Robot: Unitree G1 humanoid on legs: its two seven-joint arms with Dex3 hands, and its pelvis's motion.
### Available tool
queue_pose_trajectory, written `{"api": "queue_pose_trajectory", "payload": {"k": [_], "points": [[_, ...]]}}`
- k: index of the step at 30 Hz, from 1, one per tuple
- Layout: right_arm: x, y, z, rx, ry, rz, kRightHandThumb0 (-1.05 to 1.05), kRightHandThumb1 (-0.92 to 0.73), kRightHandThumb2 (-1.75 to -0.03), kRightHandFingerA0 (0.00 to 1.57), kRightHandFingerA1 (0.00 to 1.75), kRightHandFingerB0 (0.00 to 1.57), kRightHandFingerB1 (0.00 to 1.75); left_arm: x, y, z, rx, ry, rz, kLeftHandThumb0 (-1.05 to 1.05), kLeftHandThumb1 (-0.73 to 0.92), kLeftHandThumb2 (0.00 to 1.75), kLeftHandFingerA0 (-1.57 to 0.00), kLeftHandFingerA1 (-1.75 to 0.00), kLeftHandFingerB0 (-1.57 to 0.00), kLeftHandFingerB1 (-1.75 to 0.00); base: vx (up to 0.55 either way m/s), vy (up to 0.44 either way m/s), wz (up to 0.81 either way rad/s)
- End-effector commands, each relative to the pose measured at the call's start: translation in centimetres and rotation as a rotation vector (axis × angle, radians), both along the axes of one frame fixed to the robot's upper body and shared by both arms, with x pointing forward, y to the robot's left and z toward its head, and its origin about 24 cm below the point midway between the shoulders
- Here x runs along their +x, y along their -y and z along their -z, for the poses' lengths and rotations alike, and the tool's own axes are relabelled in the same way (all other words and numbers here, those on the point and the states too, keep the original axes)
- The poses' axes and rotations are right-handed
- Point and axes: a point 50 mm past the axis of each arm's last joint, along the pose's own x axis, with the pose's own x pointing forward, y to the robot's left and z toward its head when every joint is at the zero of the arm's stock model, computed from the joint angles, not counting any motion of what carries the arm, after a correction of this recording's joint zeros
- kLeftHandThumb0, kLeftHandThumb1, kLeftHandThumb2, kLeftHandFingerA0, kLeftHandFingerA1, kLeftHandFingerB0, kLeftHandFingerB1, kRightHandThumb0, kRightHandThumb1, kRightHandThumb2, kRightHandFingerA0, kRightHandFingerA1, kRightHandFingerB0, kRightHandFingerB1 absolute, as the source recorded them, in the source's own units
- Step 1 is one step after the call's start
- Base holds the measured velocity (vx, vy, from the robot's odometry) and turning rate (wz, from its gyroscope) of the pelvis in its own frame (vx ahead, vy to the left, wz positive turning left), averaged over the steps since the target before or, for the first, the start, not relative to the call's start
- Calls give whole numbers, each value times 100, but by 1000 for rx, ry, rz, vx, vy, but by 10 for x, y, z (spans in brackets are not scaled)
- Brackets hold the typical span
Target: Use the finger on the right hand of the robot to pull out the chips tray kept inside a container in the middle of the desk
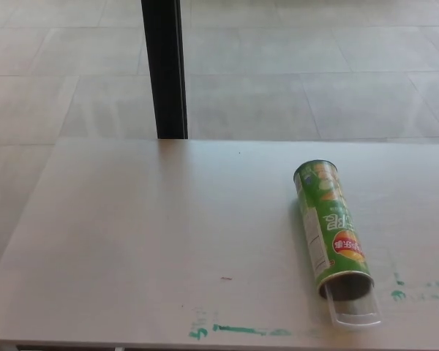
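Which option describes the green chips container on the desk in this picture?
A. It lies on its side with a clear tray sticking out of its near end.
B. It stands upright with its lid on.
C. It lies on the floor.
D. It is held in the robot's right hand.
A: the green chips container lies on its side on the desk, and the clear tray sticks out of its open near end.

Desk (154, 234) bare left of lying can (329, 223), clear tray (353, 306) jutting toward near edge
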Motion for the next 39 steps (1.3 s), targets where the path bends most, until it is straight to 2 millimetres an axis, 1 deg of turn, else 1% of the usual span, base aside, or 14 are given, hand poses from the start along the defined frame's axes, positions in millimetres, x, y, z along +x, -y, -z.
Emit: {"api": "queue_pose_trajectory", "payload": {"k": [1, 3, 5, 6, 9, 10, 11, 17, 19, 21, 31, 36, 38, 39], "points": [[3, 10, -14, -1, 110, -18, -63, -54, -57, 70, 77, 43, 62, -3, -3, -5, -87, 7, -26, -21, 71, 60, -59, -68, -51, -57, 0, 0, 0], [9, 17, -28, -28, 205, 38, -62, -52, -56, 77, 78, 41, 64, -3, -2, -6, -89, 7, -33, -22, 71, 60, -58, -67, -50, -56, 0, 0, 0], [17, 21, -37, -26, 242, 59, -60, -40, -85, 73, 81, 36, 66, -4, -2, -5, -86, 1, -35, -22, 71, 60, -59, -68, -51, -57, 0, 0, 0], [21, 24, -44, -34, 277, 70, -55, -56, -57, 76, 81, 32, 61, -4, -3, -4, -87, 2, -42, -23, 69, 60, -58, -67, -53, -59, 0, 0, 0], [37, 31, -74, -119, 410, 100, -55, -55, -56, 80, 80, 37, 63, -6, -2, -3, -103, 4, -56, -22, 69, 60, -57, -67, -52, -58, 0, 0, 0], [51, 31, -98, -192, 489, 51, -64, -42, -89, 79, 84, 39, 68, -8, -3, -3, -97, -1, -55, -22, 69, 60, -58, -68, -52, -58, 0, 0, 0], [58, 30, -112, -253, 523, 21, -66, -54, -57, 89, 80, 41, 64, -8, -3, -4, -95, -1, -60, -22, 69, 60, -58, -67, -52, -58, 0, 0, 0], [96, 19, -186, -335, 751, -143, -66, -51, -56, 105, 70, 51, 53, -8, -2, -5, -91, -4, -37, -21, 71, 60, -58, -67, -51, -57, 0, 0, 0], [108, 5, -207, -340, 809, -196, -69, -38, -83, 101, 78, 50, 61, -9, -3, -5, -98, 3, -53, -21, 70, 60, -57, -68, -51, -58, 0, 0, 0], [115, -10, -219, -371, 843, -264, -68, -50, -56, 108, 69, 54, 51, -9, -2, -5, -102, 0, -53, -21, 71, 60, -56, -67, -51, -58, 0, 0, 0], [132, -86, -212, -434, 768, -669, -24, -50, -55, 99, 89, 41, 38, -10, -3, -4, -87, -15, -54, -21, 70, 60, -59, -68, -51, -57, 0, 0, 0], [138, -110, -189, -496, 657, -801, -43, -41, -74, 99, 89, 40, 47, -10, -2, -6, -94, -10, -16, -22, 72, 61, -56, -67, -48, -55, 0, 0, 0], [140, -114, -183, -498, 625, -818, -39, -51, -56, 98, 100, 50, 36, -10, -1, -6, -98, -12, -36, -22, 70, 60, -57, -66, -50, -56, 0, 0, 0], [141, -117, -180, -495, 615, -847, -44, -41, -76, 97, 102, 44, 49, -11, -2, -5, -97, -15, -38, -22, 70, 60, -57, -66, -51, -56, 0, 0, 0]]}}
